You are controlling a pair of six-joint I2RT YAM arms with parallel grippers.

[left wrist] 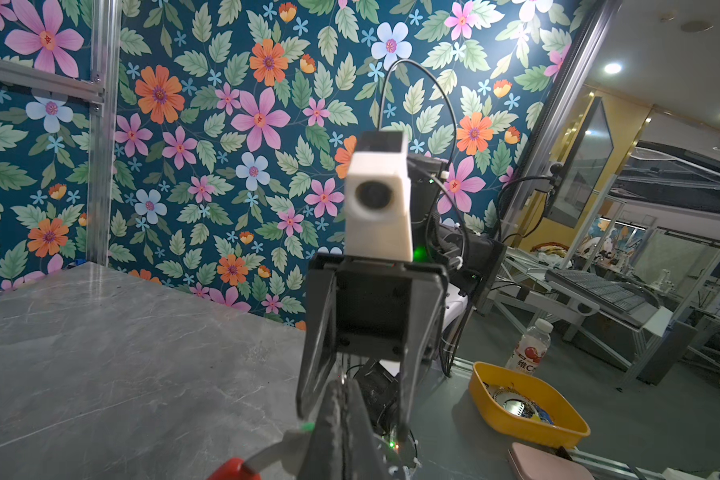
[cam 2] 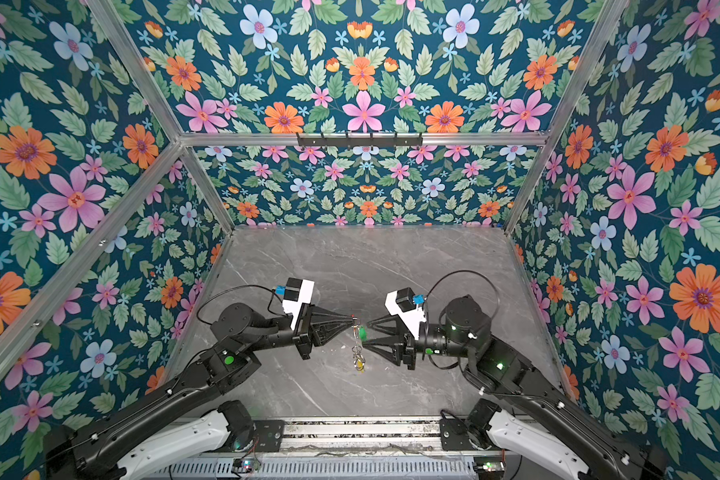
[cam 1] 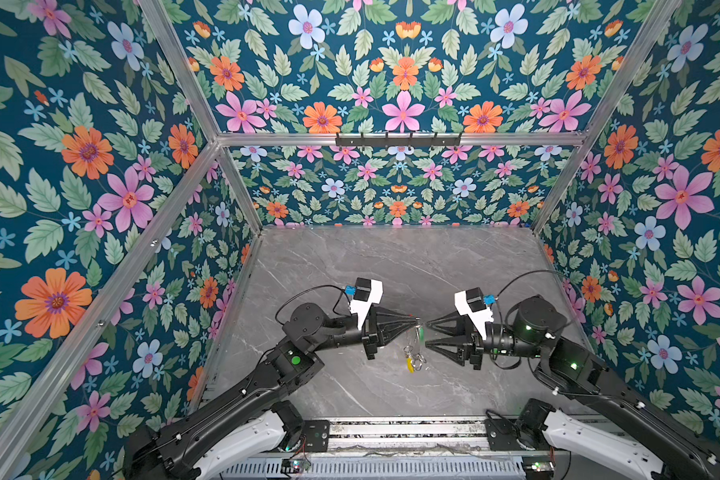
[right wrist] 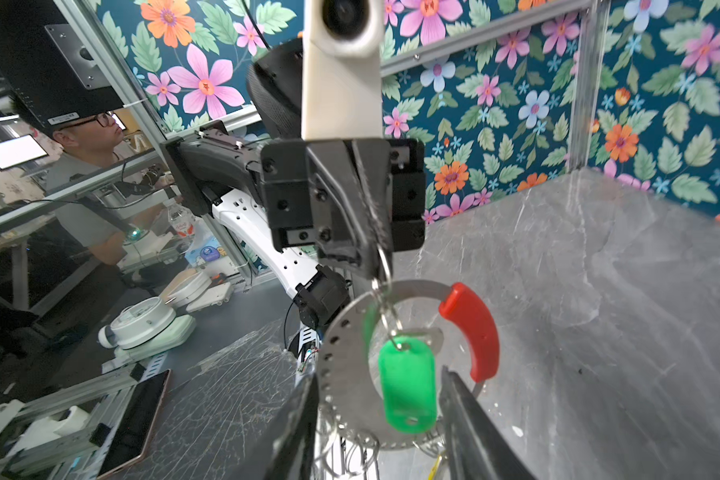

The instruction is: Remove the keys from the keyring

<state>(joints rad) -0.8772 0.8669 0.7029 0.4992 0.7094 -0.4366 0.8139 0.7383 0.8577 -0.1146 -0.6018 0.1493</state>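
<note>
**Position of the workpiece.** The keyring (right wrist: 341,353) hangs upright in mid-air between the two arms, above the grey marble-look table (cam 1: 350,266). It is a flat grey hoop with a row of holes. A red sleeve (right wrist: 470,328) covers one arc.

**Left gripper** (cam 1: 415,320) (cam 2: 352,319). Fingers are together, pinched at the top of the keyring. A thin wire loop (right wrist: 385,266) comes out between the pads. Whether the pads bite the hoop or only this loop cannot be told.

**Right gripper** (cam 1: 427,333) (cam 2: 367,333). Fingers (right wrist: 474,424) are apart, both in front of the hoop's flat face. Contact with the hoop cannot be confirmed.

**Keys.**
- The green-tag key (right wrist: 408,386) hangs inside the hoop from the wire loop, between the right gripper's spread fingers. Its metal part is mostly hidden behind the tag.
- The yellow-tag key (cam 1: 410,365) (cam 2: 359,365) hangs lowest, among a cluster of small loops (cam 1: 420,358). It is clear of the table.

**Obstructions.**
- In the left wrist view, the left gripper's own fingers cover the pinch point.
- In the right wrist view, the right gripper's fingers cover the lower sides of the hoop.

**Surroundings.** Floral walls enclose the table. A black hook rail (cam 1: 398,140) is fixed to the rear frame bar. Outside the cell are a yellow tray (left wrist: 495,411), a bottle (left wrist: 531,347) and a seated person (right wrist: 84,166).
</note>
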